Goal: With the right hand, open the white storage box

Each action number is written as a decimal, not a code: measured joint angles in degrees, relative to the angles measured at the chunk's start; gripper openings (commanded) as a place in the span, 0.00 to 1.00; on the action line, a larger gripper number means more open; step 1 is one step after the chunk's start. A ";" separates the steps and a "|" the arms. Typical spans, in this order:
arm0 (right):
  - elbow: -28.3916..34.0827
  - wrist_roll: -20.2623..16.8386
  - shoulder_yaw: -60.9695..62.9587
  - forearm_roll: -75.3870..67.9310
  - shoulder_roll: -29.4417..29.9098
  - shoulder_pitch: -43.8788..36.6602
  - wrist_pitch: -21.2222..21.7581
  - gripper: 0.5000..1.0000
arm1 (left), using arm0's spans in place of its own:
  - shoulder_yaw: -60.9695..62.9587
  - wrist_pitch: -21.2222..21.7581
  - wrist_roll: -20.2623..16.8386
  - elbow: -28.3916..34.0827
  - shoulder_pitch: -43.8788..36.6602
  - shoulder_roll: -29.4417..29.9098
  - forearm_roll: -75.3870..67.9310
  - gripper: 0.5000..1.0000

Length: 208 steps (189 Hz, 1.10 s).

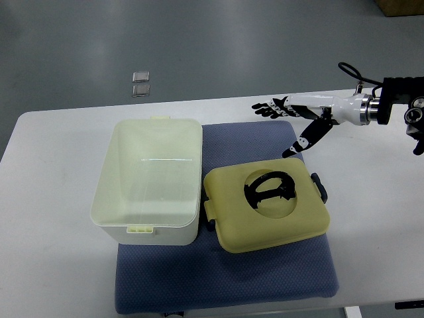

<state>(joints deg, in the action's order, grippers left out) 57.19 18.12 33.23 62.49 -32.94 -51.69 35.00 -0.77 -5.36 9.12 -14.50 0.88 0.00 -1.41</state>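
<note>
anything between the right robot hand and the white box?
Yes: the detached lid lies on the blue mat between the right robot hand and the open white storage box. The robot hand hangs open above the table's far side.

White storage box (149,182) sits open on blue mat (265,278) on the bench (371,218), yellowish lid (268,209) with black handle (268,188) just right of it, right hand (295,119) hovering above, fingers spread, holding nothing.

Single steep overhead view, robot's side
</note>
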 measured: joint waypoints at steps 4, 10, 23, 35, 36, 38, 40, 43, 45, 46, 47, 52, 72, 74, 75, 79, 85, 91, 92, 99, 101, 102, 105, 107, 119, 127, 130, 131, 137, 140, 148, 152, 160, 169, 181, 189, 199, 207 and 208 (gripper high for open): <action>-0.33 -0.01 0.39 -1.18 -0.06 -0.05 0.00 0.90 | 0.02 0.00 0.00 -0.03 0.00 0.00 0.00 1.00; -0.92 -0.01 1.04 -2.64 -0.05 -0.10 0.00 0.90 | 0.04 0.00 0.01 -0.06 0.00 0.00 0.00 1.00; -2.35 -0.02 2.79 -4.73 0.31 -0.14 0.00 0.90 | 0.06 0.00 0.02 -0.09 0.00 0.00 -0.03 1.00; -4.13 -0.02 5.25 -6.40 1.19 -0.15 0.00 0.90 | 0.07 0.00 0.02 -0.09 0.00 0.00 -0.05 1.00; -4.28 -0.02 5.47 -6.54 1.30 -0.15 0.01 0.90 | 0.07 0.00 0.02 -0.09 0.00 0.00 -0.06 1.00; -4.57 -0.02 5.92 -6.86 1.52 -0.15 0.01 0.90 | 0.06 0.00 0.02 -0.09 0.01 0.00 -0.06 1.00; -4.87 -0.02 6.40 -7.21 1.77 -0.15 0.00 0.90 | 0.06 0.00 0.02 -0.09 0.01 0.00 -0.06 1.00; -5.34 -0.02 7.17 -7.78 2.20 -0.15 0.00 0.90 | 0.05 0.00 0.02 -0.10 0.01 0.00 -0.07 1.00; -5.67 -0.02 7.69 -8.21 2.52 -0.15 0.00 0.90 | 0.05 0.00 0.02 -0.10 0.01 0.00 -0.07 1.00; -5.83 -0.02 7.96 -8.44 2.69 -0.15 0.00 0.90 | 0.04 0.00 0.02 -0.10 0.01 0.00 -0.07 1.00; -5.99 -0.03 8.22 -8.67 2.86 -0.15 0.00 0.90 | 0.04 0.00 0.02 -0.10 0.01 0.00 -0.08 1.00; -6.83 -0.17 9.49 -9.95 3.77 -0.14 -0.04 0.90 | 0.02 0.00 0.02 -0.10 0.02 0.00 -0.08 1.00; -10.39 -1.82 13.20 -17.41 7.85 0.06 -2.38 0.90 | 0.00 0.00 0.02 -0.15 0.01 0.00 -0.09 1.00; -10.73 -2.01 13.42 -18.39 8.23 0.07 -2.73 0.90 | 0.00 0.00 0.02 -0.16 0.01 0.00 -0.09 1.00; -10.90 -2.10 13.53 -18.87 8.42 0.08 -2.91 0.90 | 0.00 0.00 0.03 -0.16 0.01 0.00 -0.09 1.00; -11.54 -2.46 13.89 -20.93 9.16 0.12 -3.66 0.90 | 0.00 0.00 0.03 -0.17 0.02 0.00 -0.09 1.00; -12.46 -2.95 14.29 -24.29 10.28 0.17 -4.91 0.90 | 0.02 0.00 0.03 -0.17 0.02 0.00 -0.09 1.00; -13.37 -3.51 14.56 -28.57 11.53 0.28 -6.49 0.90 | 0.04 0.00 0.03 -0.18 0.02 0.00 -0.09 1.00; -13.48 -3.60 14.58 -29.21 11.70 0.30 -6.73 0.90 | 0.04 0.00 0.03 -0.18 0.02 0.00 -0.09 1.00; -14.13 -4.36 14.69 -34.06 12.80 0.56 -8.57 0.90 | 0.05 0.00 0.03 -0.18 0.04 0.00 -0.09 1.00; -14.26 -4.62 14.71 -35.51 13.08 0.66 -9.12 0.90 | 0.05 0.00 0.03 -0.18 0.05 0.00 -0.09 1.00; -14.32 -4.75 14.72 -36.22 13.22 0.72 -9.39 0.90 | 0.05 0.00 0.03 -0.18 0.05 0.00 -0.09 1.00; -14.48 -5.17 14.74 -38.33 13.61 0.90 -10.16 0.90 | 0.05 0.00 0.03 -0.18 0.05 0.00 -0.09 1.00; -14.56 -5.47 14.75 -39.72 13.85 1.01 -10.64 0.90 | 0.05 0.00 0.03 -0.18 0.05 0.00 -0.09 1.00; -14.84 -7.75 14.80 -49.71 15.51 1.80 -13.51 0.90 | 0.07 0.00 0.03 -0.19 0.05 0.00 -0.09 1.00; -14.90 -8.78 14.80 -56.05 16.46 2.23 -14.77 0.90 | 0.07 0.00 0.03 -0.19 0.06 0.00 -0.09 1.00; -14.90 -9.01 14.80 -58.10 16.78 2.40 -15.07 0.90 | 0.07 0.00 0.03 -0.19 0.06 0.00 -0.09 1.00; -14.90 -9.08 14.80 -58.77 16.89 2.46 -15.16 0.90 | 0.06 0.00 0.03 -0.19 0.06 0.00 -0.09 1.00; -14.91 -9.41 14.80 -63.16 17.59 2.95 -15.59 0.90 | 0.06 0.00 0.03 -0.19 0.06 0.00 -0.09 1.00; -14.91 -9.48 14.80 -64.85 17.84 3.17 -15.70 0.90 | 0.05 0.00 0.03 -0.19 0.06 0.00 -0.09 1.00; -14.92 -9.55 14.80 -69.10 18.53 3.85 -15.85 0.90 | 0.03 0.00 0.03 -0.25 0.06 0.00 -0.09 1.00; -14.92 -9.55 14.81 -71.01 18.90 4.24 -15.88 0.90 | 0.02 0.00 0.03 -0.36 0.06 0.00 -0.09 1.00; -14.94 -9.54 14.91 -73.35 19.57 4.87 -15.88 0.90 | 0.00 0.00 0.03 -0.61 0.06 0.00 -0.09 1.00; -15.01 -9.50 15.00 -75.10 20.67 5.62 -15.85 0.90 | -0.02 0.00 0.03 -0.80 0.07 0.00 -0.09 1.00; -15.12 -9.34 15.17 -76.04 22.10 6.49 -15.77 0.90 | -0.02 0.00 0.03 -0.87 0.07 0.00 -0.09 1.00; -15.15 -9.15 15.49 -76.24 22.73 7.00 -15.71 0.90 | -0.05 0.00 0.03 -0.88 0.07 0.00 -0.09 1.00; -15.16 -8.99 16.16 -76.33 23.17 7.76 -15.68 0.90 | -0.08 0.00 0.03 -0.88 0.05 0.00 -0.09 1.00; -15.20 -8.91 16.73 -76.34 23.33 8.64 -15.66 0.90 | -0.10 0.00 0.03 -0.89 0.05 0.00 -0.09 1.00; -15.21 -8.90 16.79 -76.34 23.34 8.75 -15.66 0.90 | -0.10 0.00 0.03 -0.89 0.05 0.00 -0.09 1.00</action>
<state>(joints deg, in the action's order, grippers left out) 41.99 9.22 50.02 -13.84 -9.60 -42.94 19.33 -0.87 -5.36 9.15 -15.38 0.93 0.00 -1.50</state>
